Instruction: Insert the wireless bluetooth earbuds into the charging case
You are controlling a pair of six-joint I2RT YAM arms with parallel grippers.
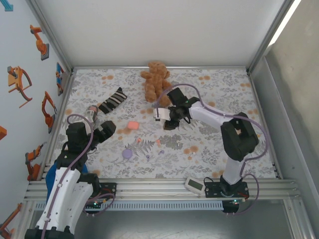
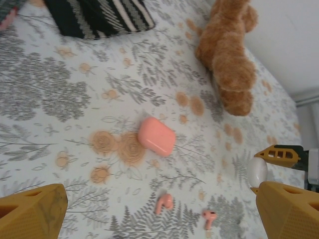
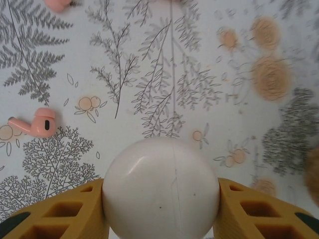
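Observation:
My right gripper (image 1: 167, 118) is shut on a white rounded charging case (image 3: 161, 186), held a little above the mat between its yellow fingers (image 3: 60, 211). A salmon-pink earbud (image 3: 35, 123) lies on the mat to its left, and a second one (image 3: 59, 4) sits at the view's top edge. In the left wrist view the two pink earbuds (image 2: 164, 202) (image 2: 209, 216) lie below a closed pink case (image 2: 156, 136), with the white case (image 2: 257, 172) at the right. My left gripper (image 2: 159, 214) is open over them, holding nothing.
A brown teddy bear (image 1: 157, 79) lies at the back of the floral mat (image 1: 214, 144), and a striped sock (image 1: 113, 101) at the back left. A lilac case (image 1: 127, 154) sits near the front. A small white device (image 1: 194, 184) rests on the front rail.

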